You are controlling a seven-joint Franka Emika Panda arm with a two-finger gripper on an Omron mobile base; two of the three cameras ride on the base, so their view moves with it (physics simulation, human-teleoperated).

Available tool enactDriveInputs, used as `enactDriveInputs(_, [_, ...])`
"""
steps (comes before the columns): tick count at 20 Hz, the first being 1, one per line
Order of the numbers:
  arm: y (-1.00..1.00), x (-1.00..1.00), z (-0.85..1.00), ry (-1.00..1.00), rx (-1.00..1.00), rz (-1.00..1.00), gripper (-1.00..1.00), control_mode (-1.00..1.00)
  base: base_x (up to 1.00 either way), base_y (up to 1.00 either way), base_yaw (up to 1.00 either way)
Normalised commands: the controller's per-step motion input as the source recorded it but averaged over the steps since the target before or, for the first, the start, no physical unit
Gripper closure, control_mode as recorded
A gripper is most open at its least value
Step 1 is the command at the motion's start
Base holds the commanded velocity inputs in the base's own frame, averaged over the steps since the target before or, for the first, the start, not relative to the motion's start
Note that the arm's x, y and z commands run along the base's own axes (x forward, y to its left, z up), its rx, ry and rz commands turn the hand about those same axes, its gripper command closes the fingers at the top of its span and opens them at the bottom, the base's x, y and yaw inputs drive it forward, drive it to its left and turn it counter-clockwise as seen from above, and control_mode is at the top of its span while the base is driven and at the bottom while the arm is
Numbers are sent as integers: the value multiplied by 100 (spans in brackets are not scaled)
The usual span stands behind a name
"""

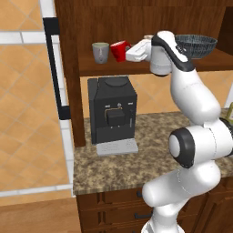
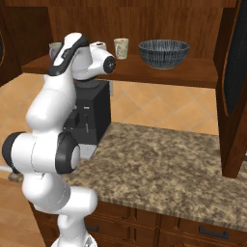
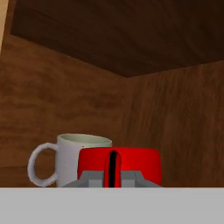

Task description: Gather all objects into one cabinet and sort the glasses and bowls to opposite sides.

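On the dark reddish-brown cabinet's shelf (image 1: 218,61) (image 2: 193,72), the grey cup (image 1: 100,51) (image 3: 70,157) stands at the left end. The glossy red mug (image 1: 119,50) (image 3: 131,164) is right beside it. My gripper (image 1: 129,49) (image 3: 113,179) reaches in from the right and is shut on the red mug, fingertips close on either side of its dark handle strip. The cream patterned mug (image 2: 121,48) stands mid-shelf, behind my wrist. Toward the right end sits the wide dark speckled bowl (image 1: 195,45) (image 2: 164,53). In the right base view my arm covers all of the grey cup (image 2: 54,48) except an edge.
A black coffee machine (image 1: 111,111) (image 2: 91,113) stands on the granite counter (image 1: 150,150) (image 2: 169,164) just under the shelf's left part. The cabinet's side wall (image 2: 231,96) comes down at the right. Brown drawers (image 1: 118,205) lie below the counter.
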Motion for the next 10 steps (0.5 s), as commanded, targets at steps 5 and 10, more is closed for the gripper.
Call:
enactDriveInputs(5, [0,12,-6,4,-1,0,100,-100,0,0,0])
enactDriveInputs(10, [0,12,-8,3,0,0,100,-100,0,0,0])
